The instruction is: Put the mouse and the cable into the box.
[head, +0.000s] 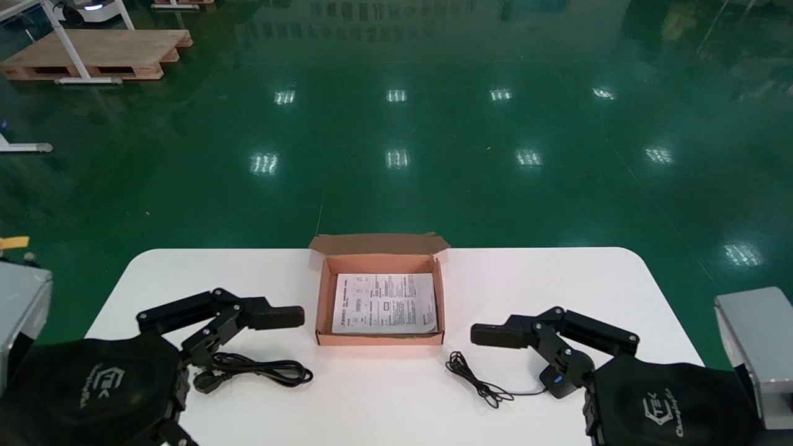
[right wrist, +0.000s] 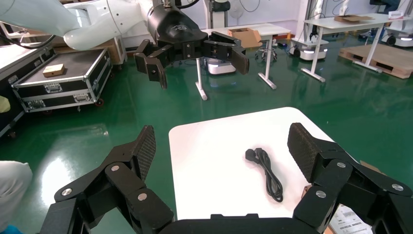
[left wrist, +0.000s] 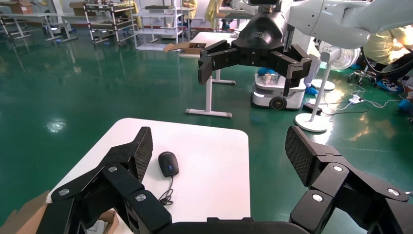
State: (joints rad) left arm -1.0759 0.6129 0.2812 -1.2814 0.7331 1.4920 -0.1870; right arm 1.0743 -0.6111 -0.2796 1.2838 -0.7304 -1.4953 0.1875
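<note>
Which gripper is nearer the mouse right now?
Right. The right gripper hangs above the table close by the mouse; the left gripper is on the far side of the box, by the cable.

The black hard shell of the left gripper [head: 93,384] bears a grey logo that reads roughly "TEK". The black hard shell of the right gripper [head: 669,402] shows the same logo above a cursive word beginning "Champ". The white printed sheet [head: 384,303] in the brown cardboard box [head: 379,338] carries print too small to read.
</note>
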